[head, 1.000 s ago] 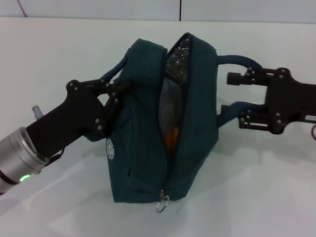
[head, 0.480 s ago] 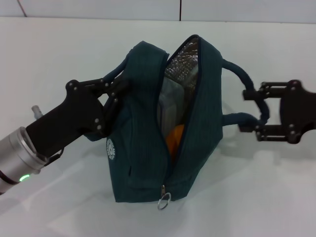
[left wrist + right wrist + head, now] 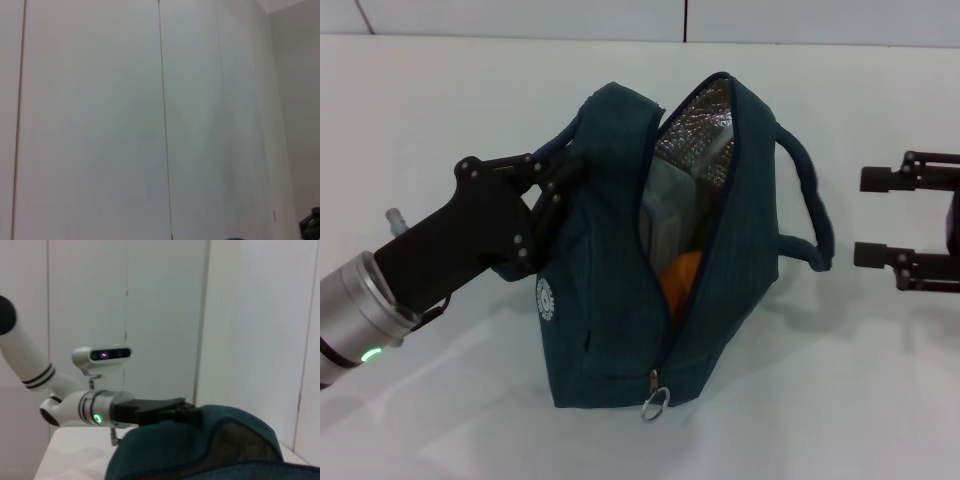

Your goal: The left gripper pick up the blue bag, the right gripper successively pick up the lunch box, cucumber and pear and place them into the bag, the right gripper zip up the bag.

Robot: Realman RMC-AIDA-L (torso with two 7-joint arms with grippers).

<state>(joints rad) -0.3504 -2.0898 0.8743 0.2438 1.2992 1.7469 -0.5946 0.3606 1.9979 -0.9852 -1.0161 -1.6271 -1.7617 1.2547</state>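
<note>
The blue bag (image 3: 610,300) stands on the white table with its zipper open, the ring pull (image 3: 655,403) at its near end. My left gripper (image 3: 548,180) is shut on the bag's left handle and holds that side up. Inside the mouth I see the clear lunch box (image 3: 665,212) and the orange pear (image 3: 682,272). The cucumber is hidden. My right gripper (image 3: 870,217) is open and empty, right of the bag and apart from the right handle (image 3: 812,200). The right wrist view shows the bag's top (image 3: 200,450) and the left gripper (image 3: 155,410).
The white table (image 3: 840,400) runs to a pale wall at the back. The right wrist view shows my left arm's silver wrist with its green light (image 3: 95,417) and the left wrist camera (image 3: 102,355). The left wrist view shows only wall panels.
My right gripper has drawn back to the right, away from the bag's right handle. The bag's mouth now gapes wider, showing more of the lunch box and pear.
</note>
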